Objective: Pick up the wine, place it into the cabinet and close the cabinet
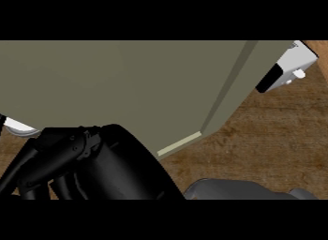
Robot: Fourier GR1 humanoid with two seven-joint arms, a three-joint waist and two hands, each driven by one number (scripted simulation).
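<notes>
Head view is showing one black hand point(84, 161) filling the lower left, very close to the camera, with its fingers point(39, 164) curling downward and lying together; what they are closing on, if anything, I cannot tell, since the hand is hiding whatever is under it. From its place at the left of the view it is probably the left hand, though the forearm behind it is not showing clearly. Above and to the right of the hand, one large olive-grey cabinet panel point(125, 84) is covering most of the upper half, its slanted edge point(226, 93) running down to a pale corner just right of the hand. One wooden counter point(277, 136) is lying to the right of the hand, beyond that edge. One white appliance point(291, 65) with a black face is sitting far up and to the right, well apart from the hand. One grey rounded shape point(243, 190), possibly a forearm, is lying low and just right of the hand. A small white piece point(18, 125) is peeking out just above the hand's left side. The wine is not showing anywhere.
</notes>
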